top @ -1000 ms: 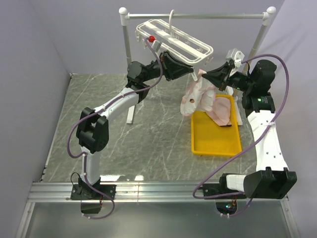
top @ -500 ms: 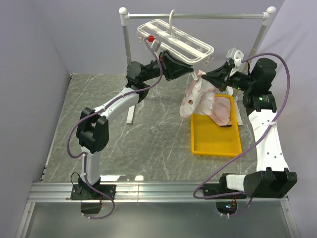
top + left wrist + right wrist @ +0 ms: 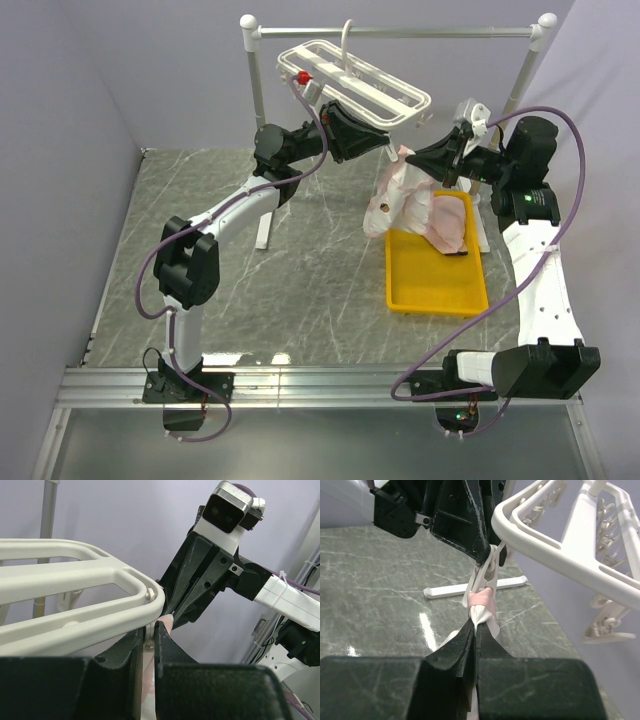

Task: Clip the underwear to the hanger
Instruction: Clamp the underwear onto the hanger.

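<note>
The white hanger (image 3: 355, 85) hangs by its hook from the rail. My left gripper (image 3: 385, 143) is under the hanger's right end, shut on one dangling clip (image 3: 487, 575); in the left wrist view the clip (image 3: 146, 632) sits between my jaws (image 3: 149, 630). My right gripper (image 3: 412, 158) faces it from the right, shut on the top edge of a pale pink underwear (image 3: 392, 200). The bunched edge (image 3: 482, 605) rises from my right gripper (image 3: 475, 625) to the clip's lower end. Whether the clip bites the fabric is hidden. More underwear (image 3: 450, 225) lies in the tray.
A yellow tray (image 3: 437, 300) sits on the marble table below my right arm. The grey rail stand (image 3: 400, 32) with white ball ends spans the back, its white foot (image 3: 470, 587) on the table. Other clips (image 3: 605, 625) dangle from the hanger's bars.
Both grippers keep their holds and hardly move. The hanging underwear has shifted slightly to the left.
</note>
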`<state>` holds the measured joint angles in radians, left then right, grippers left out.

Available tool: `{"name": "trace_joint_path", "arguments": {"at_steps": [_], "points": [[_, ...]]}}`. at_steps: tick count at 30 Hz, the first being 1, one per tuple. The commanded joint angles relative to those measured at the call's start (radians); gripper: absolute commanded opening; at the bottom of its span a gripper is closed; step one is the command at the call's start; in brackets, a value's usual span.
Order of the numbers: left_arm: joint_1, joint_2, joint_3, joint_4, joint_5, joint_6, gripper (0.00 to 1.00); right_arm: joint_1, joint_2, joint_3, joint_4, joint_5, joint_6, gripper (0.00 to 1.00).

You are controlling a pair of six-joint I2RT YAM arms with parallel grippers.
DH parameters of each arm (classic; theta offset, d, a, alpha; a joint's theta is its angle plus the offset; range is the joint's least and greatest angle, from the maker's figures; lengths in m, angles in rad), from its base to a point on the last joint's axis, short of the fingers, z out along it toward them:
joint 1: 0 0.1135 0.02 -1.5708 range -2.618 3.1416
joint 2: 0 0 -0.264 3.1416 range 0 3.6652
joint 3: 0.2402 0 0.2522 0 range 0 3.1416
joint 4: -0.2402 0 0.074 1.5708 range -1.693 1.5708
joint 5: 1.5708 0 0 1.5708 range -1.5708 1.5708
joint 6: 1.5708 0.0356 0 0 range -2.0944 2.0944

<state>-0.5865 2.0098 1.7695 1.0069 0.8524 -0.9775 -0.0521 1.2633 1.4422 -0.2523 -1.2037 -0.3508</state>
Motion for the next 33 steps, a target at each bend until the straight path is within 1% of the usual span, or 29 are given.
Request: {"name": "trace_joint_path", "arguments": {"at_steps": [1, 8, 13, 23, 25, 30, 31, 33], "points": [[0.001, 0.003, 0.036, 0.070, 0.034, 0.020, 0.00, 0.000, 0.007, 0.053, -0.001, -0.034, -0.001, 0.00], [-0.001, 0.014, 0.041, 0.098, 0.053, -0.006, 0.00, -0.002, 0.011, 0.069, -0.050, -0.037, -0.056, 0.00], [0.001, 0.006, 0.036, 0.121, 0.066, -0.020, 0.00, -0.023, 0.024, 0.072, -0.045, -0.054, -0.070, 0.00], [0.005, 0.024, 0.103, 0.122, 0.073, -0.033, 0.00, -0.042, 0.010, 0.063, -0.070, -0.114, -0.106, 0.00], [0.004, 0.024, 0.104, 0.122, 0.073, -0.032, 0.00, -0.043, 0.007, 0.052, -0.033, -0.125, -0.091, 0.00], [0.002, 0.020, 0.077, 0.137, 0.076, -0.043, 0.00, -0.042, 0.010, 0.038, 0.062, -0.119, 0.006, 0.00], [0.002, 0.015, 0.071, 0.140, 0.077, -0.041, 0.00, -0.042, 0.008, 0.031, 0.102, -0.119, 0.021, 0.00], [0.004, 0.015, 0.065, 0.145, 0.077, -0.043, 0.00, -0.042, 0.005, 0.017, 0.175, -0.123, 0.114, 0.00]]}}
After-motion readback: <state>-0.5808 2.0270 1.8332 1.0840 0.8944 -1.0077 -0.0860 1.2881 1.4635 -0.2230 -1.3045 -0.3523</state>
